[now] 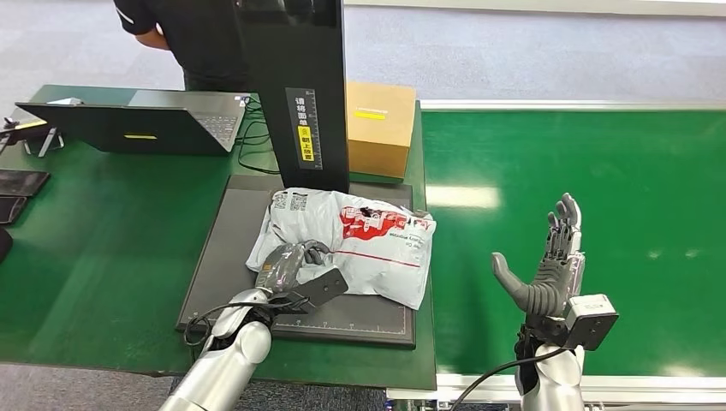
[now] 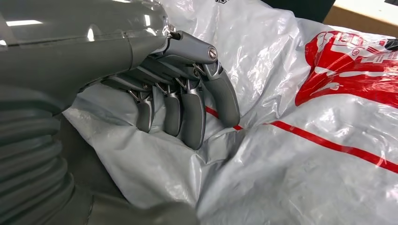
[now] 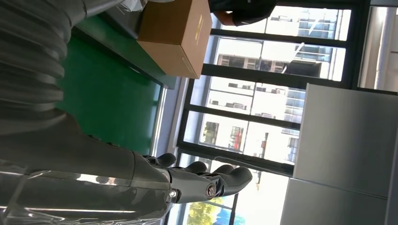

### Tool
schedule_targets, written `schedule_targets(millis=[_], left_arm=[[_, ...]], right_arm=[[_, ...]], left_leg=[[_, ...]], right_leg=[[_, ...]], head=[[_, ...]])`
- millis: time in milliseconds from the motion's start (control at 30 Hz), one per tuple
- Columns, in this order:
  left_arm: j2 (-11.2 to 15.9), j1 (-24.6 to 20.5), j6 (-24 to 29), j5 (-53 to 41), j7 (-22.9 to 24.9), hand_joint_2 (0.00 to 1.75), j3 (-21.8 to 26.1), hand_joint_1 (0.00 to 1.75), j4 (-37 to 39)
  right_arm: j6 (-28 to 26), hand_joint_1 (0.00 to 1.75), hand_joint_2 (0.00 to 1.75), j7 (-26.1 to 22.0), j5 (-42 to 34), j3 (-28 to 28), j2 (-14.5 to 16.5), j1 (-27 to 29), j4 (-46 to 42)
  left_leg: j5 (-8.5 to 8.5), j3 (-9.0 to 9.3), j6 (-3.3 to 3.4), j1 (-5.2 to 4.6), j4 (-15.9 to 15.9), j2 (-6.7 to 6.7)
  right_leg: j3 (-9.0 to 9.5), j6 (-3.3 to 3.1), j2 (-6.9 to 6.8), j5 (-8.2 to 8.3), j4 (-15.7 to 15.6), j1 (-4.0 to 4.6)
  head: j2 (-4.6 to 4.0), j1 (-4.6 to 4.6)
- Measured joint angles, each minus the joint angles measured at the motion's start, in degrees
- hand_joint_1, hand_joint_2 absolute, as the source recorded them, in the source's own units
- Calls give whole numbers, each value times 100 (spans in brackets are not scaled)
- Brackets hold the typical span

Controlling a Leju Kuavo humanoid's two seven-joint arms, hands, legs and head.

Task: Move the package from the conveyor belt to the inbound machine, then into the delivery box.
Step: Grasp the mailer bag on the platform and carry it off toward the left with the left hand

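The package [image 1: 377, 248], a grey-white plastic mailer with red print, lies on the black plate [image 1: 224, 287] of the inbound machine, at the foot of its dark column [image 1: 300, 86]. My left hand [image 1: 287, 265] is on the mailer's near left end. In the left wrist view its fingers [image 2: 187, 108] curl down into the creased plastic of the package [image 2: 305, 164], with the thumb below, gripping a fold. My right hand [image 1: 552, 270] is raised over the green conveyor belt [image 1: 599, 171], fingers spread and empty; the right wrist view shows the same hand [image 3: 187, 180] holding nothing.
A brown cardboard box [image 1: 379, 128] stands behind the machine, by the belt's edge, and appears again as the box [image 3: 176, 33]. An open laptop [image 1: 145, 124] and cables sit on the green table at left. A person in black [image 1: 193, 34] stands behind it. Dark devices [image 1: 17, 184] lie far left.
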Motion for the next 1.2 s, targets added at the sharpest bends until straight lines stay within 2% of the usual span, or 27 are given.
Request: schedule_targets(millis=[233, 467, 667, 700, 800, 833, 1200], left_arm=[[0, -5, 31, 75, 1, 175, 1, 0, 24], [2, 13, -47, 370, -199, 175, 48, 0, 23], [1, 13, -10, 157, 63, 175, 30, 0, 22], [1, 13, -2, 141, 81, 175, 26, 7, 22], [0, 13, 11, 124, 93, 175, 10, 137, 22], [1, 13, 17, 118, 99, 175, 6, 175, 22], [2, 15, 51, 60, 181, 175, -24, 175, 22]], right_arm=[[-30, 0, 175, 6, 1, 2, 0, 13, -2], [-58, 0, 175, 13, -1, 11, 0, 28, -2], [-83, 0, 175, 25, -11, 19, 0, 41, -2], [-83, 0, 175, 26, -13, 20, 0, 43, -2], [-83, 0, 175, 26, -14, 21, 0, 46, -2], [-83, 0, 175, 26, -14, 21, 0, 47, -2], [-83, 0, 175, 38, -15, 22, 0, 69, -2]], left_leg=[[7, 11, -9, 0, -1, 0], [9, 12, -8, 1, -1, -3], [9, 16, -8, 0, -1, -1], [9, 17, -8, 0, -1, -1], [9, 19, -8, 0, -1, -1], [9, 20, -9, 0, -1, -1], [11, 24, -12, 1, -2, -1]], right_leg=[[9, -6, 0, 4, 1, 1], [14, -7, -2, 5, 2, 1], [16, -7, -1, 5, 2, 0], [17, -7, -1, 5, 2, 0], [18, -7, -1, 6, 2, 1], [18, -8, -1, 6, 2, 1], [20, -9, -1, 6, 5, 1]], head=[[0, -1], [0, 0], [0, 2], [0, 1], [0, -1], [0, -1], [0, 0]])
